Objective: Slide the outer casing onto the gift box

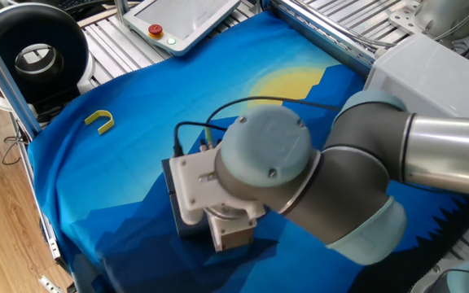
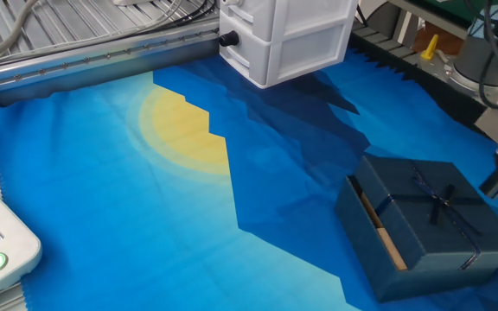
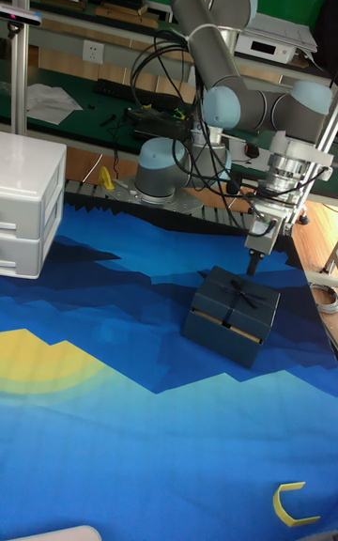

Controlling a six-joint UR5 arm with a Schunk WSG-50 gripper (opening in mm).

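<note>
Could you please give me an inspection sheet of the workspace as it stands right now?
Surface: blue cloth with a yellow sun patch covers the table.
Job's things: outer casing nearly fully over the gift box; a tan strip shows at the open side.
Clutter: yellow U-shaped piece near the cloth edge; white drawer unit at the far side.
Grippers: gripper just above the casing's edge, apart from it; jaw state unclear.
Cables: black cable loops over the wrist.
Surroundings: white control pendant beside the cloth.
</note>
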